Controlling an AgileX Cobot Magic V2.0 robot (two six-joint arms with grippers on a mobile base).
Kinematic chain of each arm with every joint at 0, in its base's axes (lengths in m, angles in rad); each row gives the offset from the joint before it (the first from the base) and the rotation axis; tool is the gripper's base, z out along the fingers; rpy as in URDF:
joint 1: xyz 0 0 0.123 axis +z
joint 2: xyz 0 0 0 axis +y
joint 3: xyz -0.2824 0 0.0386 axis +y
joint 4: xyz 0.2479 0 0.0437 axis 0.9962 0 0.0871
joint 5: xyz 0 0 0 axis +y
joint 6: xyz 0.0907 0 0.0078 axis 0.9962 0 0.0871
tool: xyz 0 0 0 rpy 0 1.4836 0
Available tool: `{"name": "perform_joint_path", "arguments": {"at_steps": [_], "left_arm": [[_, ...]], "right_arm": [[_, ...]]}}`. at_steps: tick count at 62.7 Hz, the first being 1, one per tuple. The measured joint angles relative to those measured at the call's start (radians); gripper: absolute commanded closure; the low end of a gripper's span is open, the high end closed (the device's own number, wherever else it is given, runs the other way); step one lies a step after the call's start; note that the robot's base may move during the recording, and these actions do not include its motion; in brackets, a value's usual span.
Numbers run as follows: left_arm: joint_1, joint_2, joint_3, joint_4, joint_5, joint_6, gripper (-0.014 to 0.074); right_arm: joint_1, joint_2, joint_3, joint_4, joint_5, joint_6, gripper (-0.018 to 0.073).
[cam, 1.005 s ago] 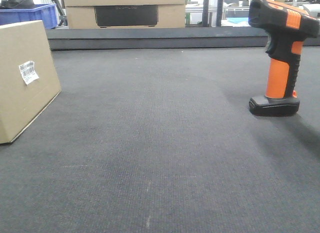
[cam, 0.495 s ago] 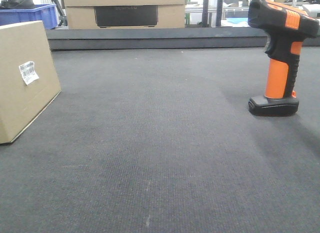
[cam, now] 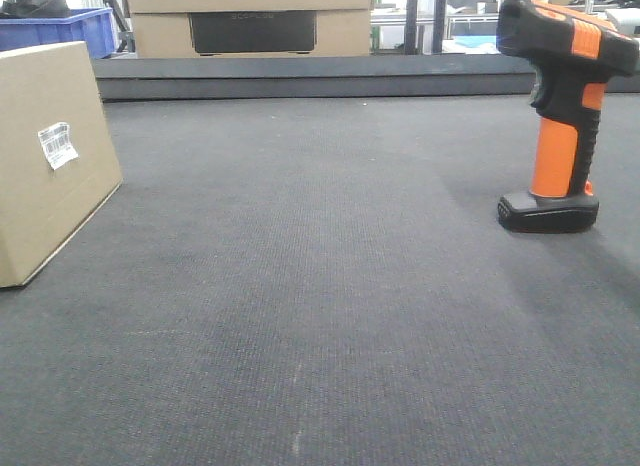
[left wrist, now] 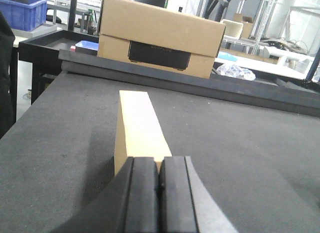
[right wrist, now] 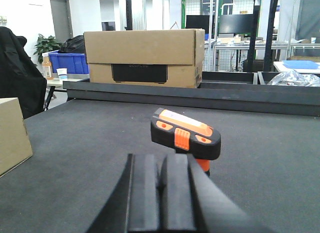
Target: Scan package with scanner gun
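The scanner gun (right wrist: 186, 134) stands upright directly ahead of the right gripper (right wrist: 161, 193), jaws pressed together, empty. The left gripper (left wrist: 159, 185), likewise closed, faces the package (left wrist: 140, 128) end-on.

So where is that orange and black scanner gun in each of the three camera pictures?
Front view: the scanner gun stands upright at the right edge, on the dark mat.
Left wrist view: not in it.
Right wrist view: near the middle, just beyond the shut right gripper; its head shows.
Shared landmark: the large cardboard box with a dark panel at the far end.
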Motion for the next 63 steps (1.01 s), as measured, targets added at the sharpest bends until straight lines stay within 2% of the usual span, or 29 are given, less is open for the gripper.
{"name": "perform_joint_path", "arguments": {"at_steps": [28,35,45,54,63], "left_arm": [[0.0,-0.002,0.0,0.0,0.002,0.0,0.0707],[0.0,-0.002,0.0,0.0,0.004,0.0,0.0707],[0.0,-0.002,0.0,0.0,0.004,0.0,0.0707],[0.0,-0.002,0.0,0.0,0.004,0.0,0.0707],[0.0,-0.002,0.0,0.0,0.004,0.0,0.0707]], "right_arm": [[-0.002,-0.002,0.0,-0.007,0.002,-0.003,0.0713],[-0.006,-0.022,0.006,-0.143,-0.008,0.033,0.0713],[-0.081,-0.092,0.092,-0.397,-0.022,0.271,0.0713],[-0.192,-0.116,0.206,-0.439,-0.038,0.329,0.0713],[-0.204,-0.117,0.229,-0.439,-0.08,0.333,0.0713]]}}
